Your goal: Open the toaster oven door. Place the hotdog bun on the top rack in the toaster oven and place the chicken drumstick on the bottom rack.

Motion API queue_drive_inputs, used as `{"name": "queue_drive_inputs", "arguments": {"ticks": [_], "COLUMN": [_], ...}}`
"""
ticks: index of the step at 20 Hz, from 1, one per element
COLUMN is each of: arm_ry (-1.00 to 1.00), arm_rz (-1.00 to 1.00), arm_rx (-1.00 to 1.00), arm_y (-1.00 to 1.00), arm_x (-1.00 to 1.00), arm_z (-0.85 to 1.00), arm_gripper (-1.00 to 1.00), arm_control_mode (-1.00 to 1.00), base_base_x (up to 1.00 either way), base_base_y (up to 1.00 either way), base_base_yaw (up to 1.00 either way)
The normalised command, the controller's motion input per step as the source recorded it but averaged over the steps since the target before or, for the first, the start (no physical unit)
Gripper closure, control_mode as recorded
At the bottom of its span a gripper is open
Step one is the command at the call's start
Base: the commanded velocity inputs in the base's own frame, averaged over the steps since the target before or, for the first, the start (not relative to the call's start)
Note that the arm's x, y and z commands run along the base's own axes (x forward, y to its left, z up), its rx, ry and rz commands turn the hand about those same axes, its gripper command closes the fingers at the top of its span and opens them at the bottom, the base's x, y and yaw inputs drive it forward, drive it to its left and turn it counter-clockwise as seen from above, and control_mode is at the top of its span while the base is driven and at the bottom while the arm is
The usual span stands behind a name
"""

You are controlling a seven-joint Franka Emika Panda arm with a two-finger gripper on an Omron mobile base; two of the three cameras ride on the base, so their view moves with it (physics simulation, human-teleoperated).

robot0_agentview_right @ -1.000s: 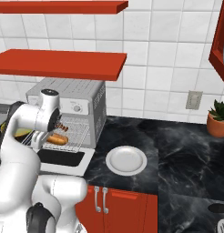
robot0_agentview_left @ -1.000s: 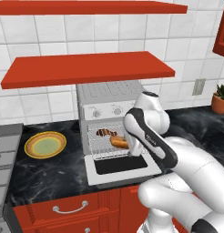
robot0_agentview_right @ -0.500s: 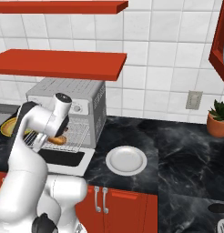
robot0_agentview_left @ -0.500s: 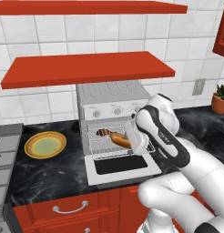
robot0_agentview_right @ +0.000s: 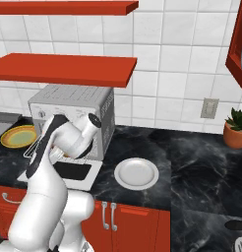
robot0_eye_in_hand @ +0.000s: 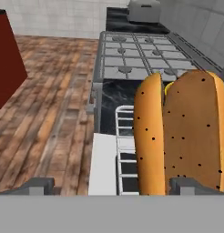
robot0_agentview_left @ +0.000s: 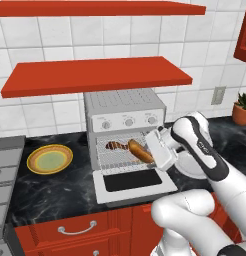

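**Door down, bun and drumstick both in the oven**

In the lower centre of the left base view the door (robot0_agentview_left: 134,182) lies folded flat, its black glass facing up, so the opening step looks done. Just above it, right of centre, the gripper (robot0_agentview_left: 154,146) sits at the right side of the oven mouth with its jaws spread wide and part of the bun between them.

The bun (robot0_agentview_left: 140,151) lies on a wire rack (robot0_agentview_left: 115,156) inside the oven (robot0_agentview_left: 126,129), a tan, elongated roll angled toward the gripper. In the hand view it stands large on the right of the frame, two golden-brown halves speckled with dark dots, resting on white rack bars.

Behind and left of the bun, deeper in the cavity, the drumstick (robot0_agentview_left: 115,146) is a small dark-brown piece with a thin bone end. It sits lower than the bun, seen through the wires of the rack that the bun is on.

At the left edge, the yellow plate (robot0_agentview_left: 50,159) holds no food. Judging by the gripper's place at the bun, handling the bun is still under way.
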Motion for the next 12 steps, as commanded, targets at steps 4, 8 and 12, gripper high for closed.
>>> {"name": "queue_drive_inputs", "arguments": {"ticks": [4, 8, 12], "arm_ry": [0.01, 0.11, 0.23], "arm_rz": [0.01, 0.0, 0.0], "arm_rx": [0.14, 0.01, -0.02], "arm_y": [-0.12, 0.0, -0.02], "arm_x": [0.0, 0.0, 0.08], "arm_z": [-0.05, 0.0, -0.07], "arm_gripper": [-1.0, -1.0, -1.0], "arm_control_mode": [-1.0, -1.0, -1.0], "base_base_x": [0.0, 0.0, 0.0], "base_base_y": [0.0, 0.0, 0.0], "base_base_yaw": [0.0, 0.0, 0.0]}}
